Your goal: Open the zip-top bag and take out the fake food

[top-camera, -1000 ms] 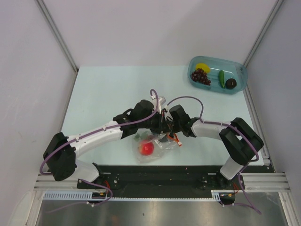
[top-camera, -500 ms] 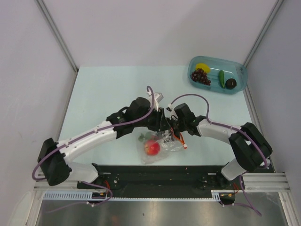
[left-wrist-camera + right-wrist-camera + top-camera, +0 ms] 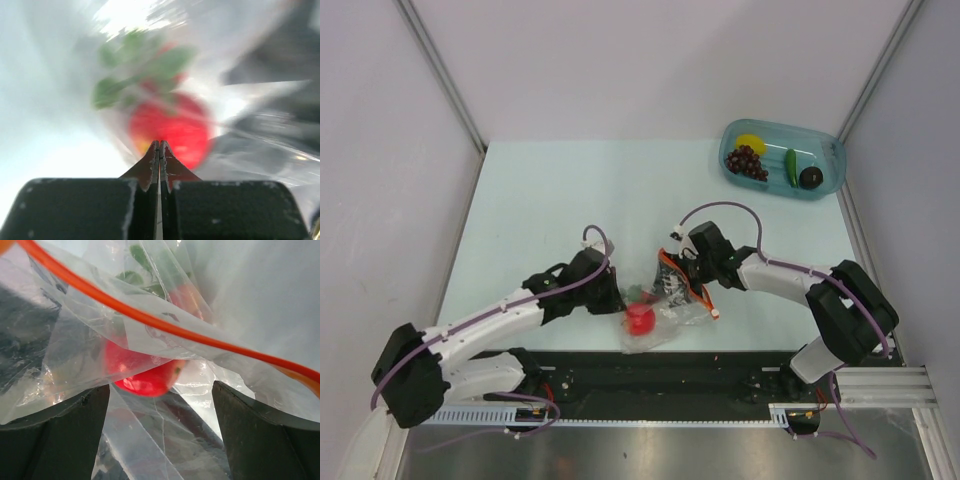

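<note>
The zip-top bag (image 3: pixel 677 306) lies crumpled at the table's near edge, its orange-red zipper strip (image 3: pixel 165 328) running across the right wrist view. The red round fruit (image 3: pixel 639 318) with green leaves sits inside it, and shows blurred through the film in the left wrist view (image 3: pixel 170 127). My left gripper (image 3: pixel 616 298) is shut, just left of the bag, its tips (image 3: pixel 160 143) pointing at the fruit. My right gripper (image 3: pixel 682 278) is open over the bag's top, with loose film and the fruit (image 3: pixel 145 376) between its spread fingers (image 3: pixel 95 410).
A teal tray (image 3: pixel 830 160) at the far right corner holds a yellow lemon-like piece (image 3: pixel 750 141), a dark grape bunch (image 3: pixel 747 161), a slim green vegetable (image 3: pixel 790 167) and a dark round piece (image 3: pixel 810 177). The black base rail (image 3: pixel 650 365) runs just in front of the bag.
My left arm has pulled back left and down, away from the bag's top. The bag has hardly moved, with the fruit no nearer the front edge. The right gripper stays at the zipper.
</note>
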